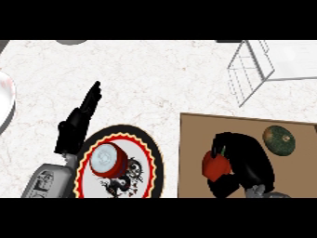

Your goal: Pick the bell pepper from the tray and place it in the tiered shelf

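Fingers of right robot hand (247,160) curl round bell pepper (214,166).

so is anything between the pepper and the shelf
Nothing visible. The right hand curls round the pepper on the tray; only bare counter lies up to the shelf.

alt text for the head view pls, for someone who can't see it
The right hand curls over a red bell pepper on a brown tray, beside a dark green round vegetable. A white wire tiered shelf stands beyond the tray on the marble counter. The left hand rests open beside a patterned plate holding a round red-and-white object.
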`<control>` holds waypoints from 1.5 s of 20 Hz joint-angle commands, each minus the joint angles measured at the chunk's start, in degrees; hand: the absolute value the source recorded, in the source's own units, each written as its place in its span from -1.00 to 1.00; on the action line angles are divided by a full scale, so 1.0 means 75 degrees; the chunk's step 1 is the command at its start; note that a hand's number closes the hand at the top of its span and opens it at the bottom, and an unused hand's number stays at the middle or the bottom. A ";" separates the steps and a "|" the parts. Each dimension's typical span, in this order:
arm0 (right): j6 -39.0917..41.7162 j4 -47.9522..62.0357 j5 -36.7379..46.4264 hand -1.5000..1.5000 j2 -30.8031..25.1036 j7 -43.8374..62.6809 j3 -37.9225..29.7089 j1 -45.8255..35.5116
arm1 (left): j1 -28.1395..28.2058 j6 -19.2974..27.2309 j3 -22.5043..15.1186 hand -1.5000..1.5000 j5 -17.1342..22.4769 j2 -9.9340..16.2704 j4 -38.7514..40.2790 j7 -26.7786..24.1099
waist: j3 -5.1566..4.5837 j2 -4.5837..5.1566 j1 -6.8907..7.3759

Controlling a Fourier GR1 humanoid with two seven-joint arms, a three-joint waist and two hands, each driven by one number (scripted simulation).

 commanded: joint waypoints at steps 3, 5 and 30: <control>-0.0113 -0.1290 -0.0027 1.00 0.0481 0.0020 0.0408 0.0325 | 0.0270 -0.0104 -0.0004 0.00 -0.0087 -0.0032 -0.0121 -0.0199 | 0.0000 -0.0012 -0.0021; -0.0832 -0.1447 -0.0471 1.00 0.0791 -0.0372 -0.0129 0.0271 | 0.0251 -0.0056 0.0045 0.00 -0.0112 0.0015 -0.0051 -0.0282 | 0.0004 -0.0015 -0.0041; 0.1004 -0.3494 -0.0644 1.00 -0.0619 0.2329 -0.3942 -0.4326 | 0.0199 -0.0309 0.0274 0.00 -0.0194 -0.0070 0.0149 -0.0421 | -0.0007 -0.0003 -0.0011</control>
